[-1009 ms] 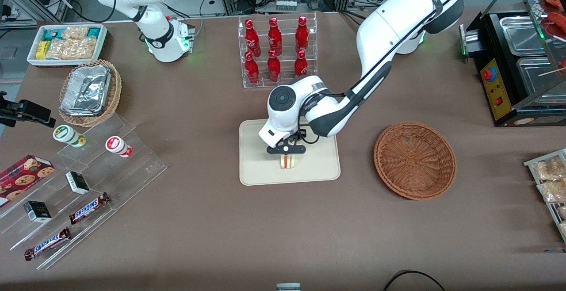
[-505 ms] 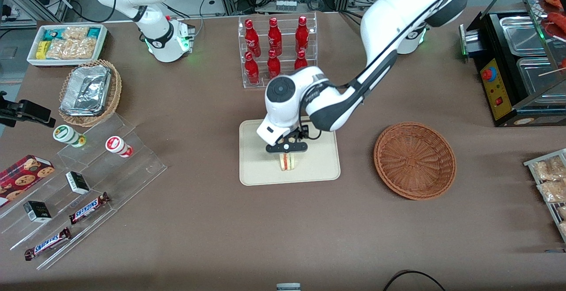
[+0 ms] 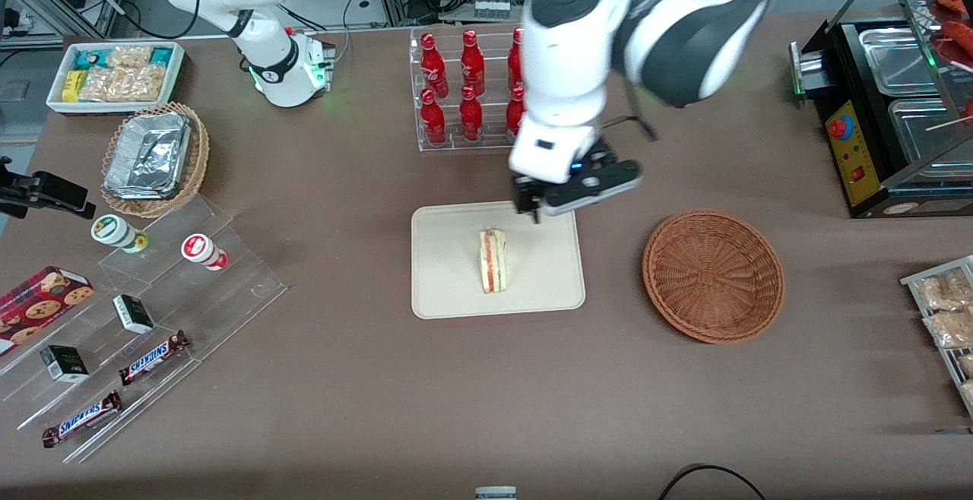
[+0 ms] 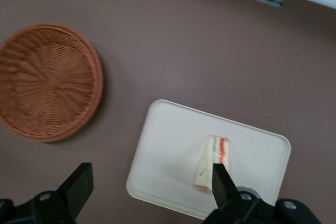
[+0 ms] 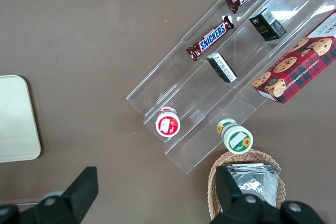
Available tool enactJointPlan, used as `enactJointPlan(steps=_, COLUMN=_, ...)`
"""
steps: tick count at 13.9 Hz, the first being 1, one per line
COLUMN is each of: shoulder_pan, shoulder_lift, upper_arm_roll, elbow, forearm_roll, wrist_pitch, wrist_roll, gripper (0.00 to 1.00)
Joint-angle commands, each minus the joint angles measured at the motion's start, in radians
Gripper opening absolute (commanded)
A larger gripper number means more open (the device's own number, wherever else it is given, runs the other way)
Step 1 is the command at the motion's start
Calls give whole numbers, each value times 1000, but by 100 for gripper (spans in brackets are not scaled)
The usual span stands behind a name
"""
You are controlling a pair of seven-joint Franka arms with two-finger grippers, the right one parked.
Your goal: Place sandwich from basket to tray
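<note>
Two black fingers (image 4: 77, 187) of the left arm's gripper (image 3: 572, 190) stand wide apart with nothing between them, and the gripper hangs well above the table (image 3: 365, 378), over the edge of the tray (image 3: 448, 287) that lies farther from the front camera. Below it, clear of the fingers, the sandwich (image 3: 492, 260) rests on the tray, about in the middle of the flat cream-beige surface. It is a small wedge of white bread, its cut face turned up toward the front camera, showing a pink-red stripe between pale layers that runs along its length; in the left wrist view the sandwich (image 4: 212, 162) shows the same red and pale banding along one edge, with a hint of green, and plain white bread on its broader side. The tray (image 4: 168, 145) has rounded corners and a low rim and carries nothing else. Beside the tray, toward the working arm's end of the table, sits the basket (image 3: 713, 276), a round shallow bowl of reddish-brown wicker with nothing in it; it is apart from the tray, with bare brown tabletop between them. Farther from the front camera than the tray stands a clear rack of red bottles (image 3: 471, 90), partly covered by the arm.
</note>
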Motion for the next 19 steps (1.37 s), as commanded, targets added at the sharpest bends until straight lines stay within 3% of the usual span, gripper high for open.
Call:
enactJointPlan(steps=1, shoulder_pan=105, shoulder_lift=-95, upper_arm_roll=2, elbow=-49, forearm_roll=-92, wrist_pitch=-56, wrist_roll=135, gripper=100)
enactJointPlan(steps=6, shoulder_pan=267, shoulder_lift=-172, upper_arm_roll=25, elbow=-49, forearm_roll=-191, wrist_pitch=-179, wrist_roll=503, gripper=100)
enactJointPlan(steps=10, shoulder_pan=209, shoulder_lift=-247, upper_arm_roll=313, elbow=-61, forearm_roll=-311, wrist_pitch=-220, wrist_roll=799, gripper=100)
enactJointPlan(steps=14, shoulder_pan=157, shoulder_lift=-307, upper_arm_roll=494, elbow=-127, forearm_roll=-327, wrist_pitch=-262, wrist_roll=1008, gripper=100)
enactJointPlan(steps=19, shoulder_pan=151, shoulder_lift=-386, upper_arm_roll=552, elbow=-228, forearm_roll=-324, wrist_pitch=-241, wrist_roll=1106, gripper=100)
